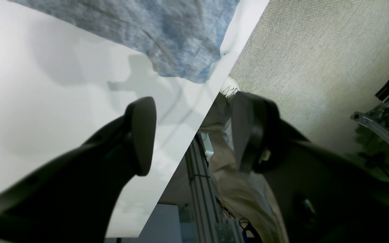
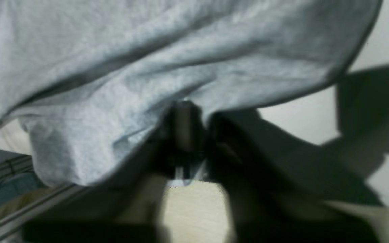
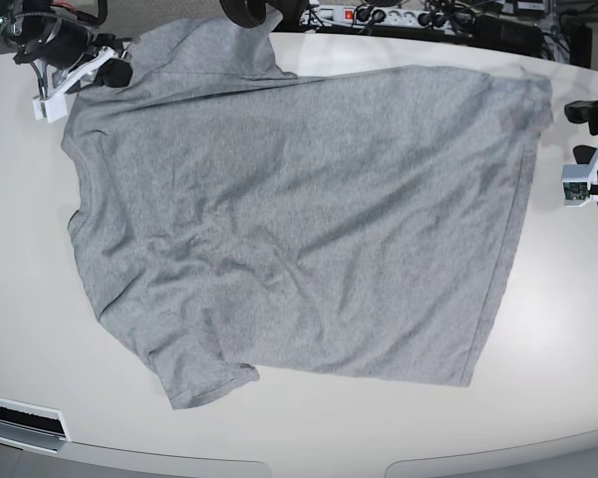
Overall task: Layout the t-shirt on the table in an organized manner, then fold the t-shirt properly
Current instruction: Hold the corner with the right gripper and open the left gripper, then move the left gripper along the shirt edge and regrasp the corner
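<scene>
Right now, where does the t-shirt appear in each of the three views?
Left wrist: the t-shirt shows only as a corner at the top, near the table edge.
Right wrist: it fills the upper part, above the right gripper, which pinches the cloth.
Base: it lies spread, plain grey side up, across the middle of the picture.
Shared landmark: the white table.

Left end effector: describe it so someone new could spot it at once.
Start at the white table with the grey t-shirt spread across it. Past the shirt's hem edge, on the base view's right, sits the left end effector. Unlike the right end effector, it is open and empty.
</scene>
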`<control>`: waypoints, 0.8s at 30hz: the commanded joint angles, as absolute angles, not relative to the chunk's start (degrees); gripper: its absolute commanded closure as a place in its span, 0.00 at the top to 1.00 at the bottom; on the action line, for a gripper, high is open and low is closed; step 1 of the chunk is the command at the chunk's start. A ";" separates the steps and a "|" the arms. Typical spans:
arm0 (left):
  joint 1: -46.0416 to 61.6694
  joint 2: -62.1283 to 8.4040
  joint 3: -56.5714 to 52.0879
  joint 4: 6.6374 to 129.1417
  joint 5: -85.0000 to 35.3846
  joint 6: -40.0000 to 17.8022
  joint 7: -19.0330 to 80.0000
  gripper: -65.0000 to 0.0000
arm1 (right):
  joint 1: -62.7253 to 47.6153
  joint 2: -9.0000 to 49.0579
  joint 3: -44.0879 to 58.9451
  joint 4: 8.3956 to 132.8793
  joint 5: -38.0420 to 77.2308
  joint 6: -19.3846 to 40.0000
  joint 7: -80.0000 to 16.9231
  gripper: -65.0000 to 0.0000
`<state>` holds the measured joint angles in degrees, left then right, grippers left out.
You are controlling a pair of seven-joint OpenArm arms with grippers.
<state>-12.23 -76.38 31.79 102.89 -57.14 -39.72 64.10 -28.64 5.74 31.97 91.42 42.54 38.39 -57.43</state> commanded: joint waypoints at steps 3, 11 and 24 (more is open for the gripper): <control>-12.88 -78.08 30.94 103.11 -57.45 -38.76 64.05 0.56 | -28.86 6.74 32.21 92.09 43.62 39.24 -57.63 0.00; -12.86 -76.93 30.94 98.52 -57.21 -31.83 64.10 0.56 | -28.86 8.64 32.21 92.09 43.59 39.22 -58.57 0.00; -12.69 -63.51 12.60 64.88 -76.53 -38.46 68.95 0.56 | -28.91 9.69 32.29 92.09 43.64 39.00 -59.68 0.00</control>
